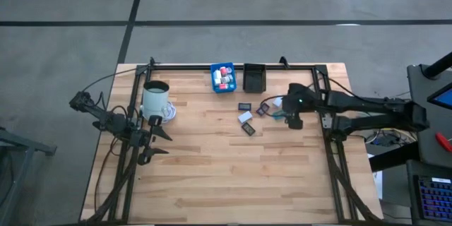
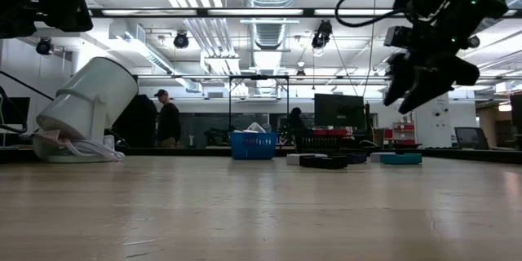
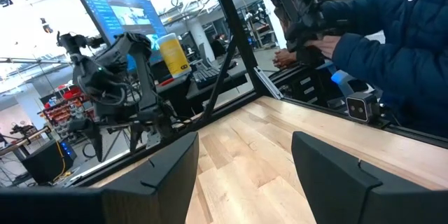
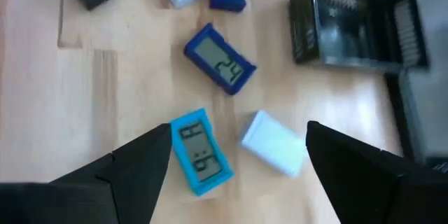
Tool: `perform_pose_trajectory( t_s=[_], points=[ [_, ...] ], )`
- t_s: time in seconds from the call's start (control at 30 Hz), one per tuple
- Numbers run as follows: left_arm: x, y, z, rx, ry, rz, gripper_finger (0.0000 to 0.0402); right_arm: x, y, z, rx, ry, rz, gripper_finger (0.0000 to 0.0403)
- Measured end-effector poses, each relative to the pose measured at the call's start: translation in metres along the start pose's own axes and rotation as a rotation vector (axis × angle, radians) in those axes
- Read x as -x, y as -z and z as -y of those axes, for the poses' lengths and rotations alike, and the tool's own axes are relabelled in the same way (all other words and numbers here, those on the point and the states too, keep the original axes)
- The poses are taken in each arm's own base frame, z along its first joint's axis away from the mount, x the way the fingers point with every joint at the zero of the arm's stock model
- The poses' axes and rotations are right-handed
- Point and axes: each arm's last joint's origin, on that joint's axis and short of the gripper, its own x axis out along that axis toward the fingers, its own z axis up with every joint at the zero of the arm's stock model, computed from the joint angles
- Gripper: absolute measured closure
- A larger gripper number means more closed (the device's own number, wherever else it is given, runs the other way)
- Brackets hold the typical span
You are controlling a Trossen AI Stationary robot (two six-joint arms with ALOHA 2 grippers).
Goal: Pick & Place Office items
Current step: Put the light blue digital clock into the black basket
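Right fingers (image 4: 234, 164) spread above teal rectangle (image 4: 201, 151)

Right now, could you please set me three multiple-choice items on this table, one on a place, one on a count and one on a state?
1. The right pincer hangs over:
A. the white mug
B. the small items on the table beside the black bin
C. the blue bin

2. Bins at the table's far edge:
A. one
B. two
C. four

3. The right pincer's fingers are:
A. open, empty
B. shut on a block
C. shut on the mug

Answers:
1. B: the right wrist view looks down on the light-blue clock-like piece between its fingers.
2. B: a blue bin and a black bin.
3. A: the fingers stand apart, with nothing between them.
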Motion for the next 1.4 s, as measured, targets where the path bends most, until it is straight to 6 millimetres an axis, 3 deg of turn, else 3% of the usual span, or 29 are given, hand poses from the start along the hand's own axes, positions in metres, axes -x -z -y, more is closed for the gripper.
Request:
perform_pose_trajectory(
  t_s=[0.33,0.83,1.1,1.4],
  points=[
    [0.000,0.000,0.000,0.000,0.000,0.000,0.0168,-0.032,0.000,0.007,0.062,-0.174,-0.169,0.0076],
    [0.000,0.000,0.000,0.000,0.000,0.000,0.0168,-0.066,0.005,0.014,0.105,-0.229,-0.294,0.0076],
    [0.000,0.000,0.000,0.000,0.000,0.000,0.0168,-0.079,0.008,0.011,0.104,-0.263,-0.333,0.0076],
    [0.000,0.000,0.000,0.000,0.000,0.001,0.0168,-0.080,0.008,0.010,0.117,-0.268,-0.332,0.0076]
  ],
)
